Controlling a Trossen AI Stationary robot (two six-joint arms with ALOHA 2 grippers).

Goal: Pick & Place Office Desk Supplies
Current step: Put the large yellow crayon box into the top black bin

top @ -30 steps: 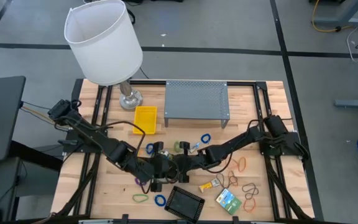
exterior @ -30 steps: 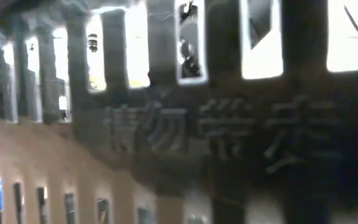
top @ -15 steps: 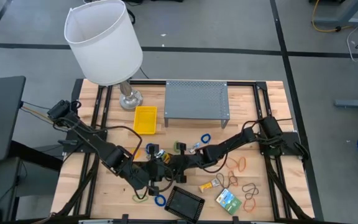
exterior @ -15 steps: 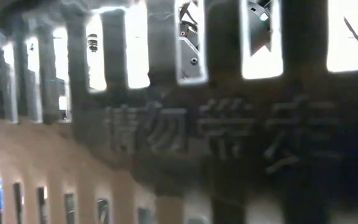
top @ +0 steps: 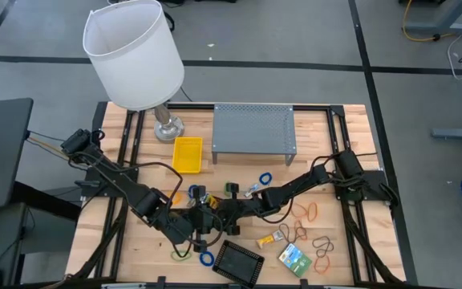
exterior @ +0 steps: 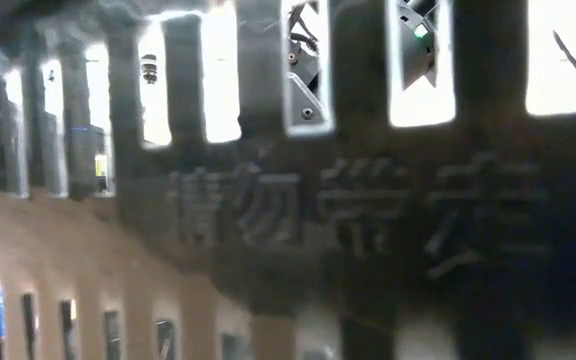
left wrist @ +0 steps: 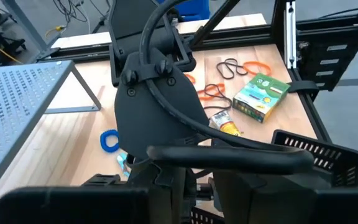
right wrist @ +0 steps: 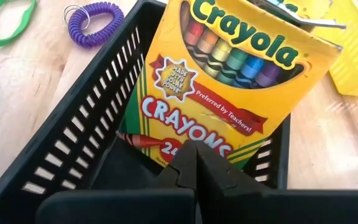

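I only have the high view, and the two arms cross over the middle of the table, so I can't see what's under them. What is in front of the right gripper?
Observer: The right wrist view shows a yellow Crayola crayon box directly ahead of the right gripper.
Operator: Is that gripper holding it?
Observer: No. Its fingers are shut against each other, with nothing between them.
Operator: Where is the box relative to the basket?
Observer: Its lower end shows inside the walls of the black basket, and it is tilted. I cannot tell whether it rests on the basket floor.
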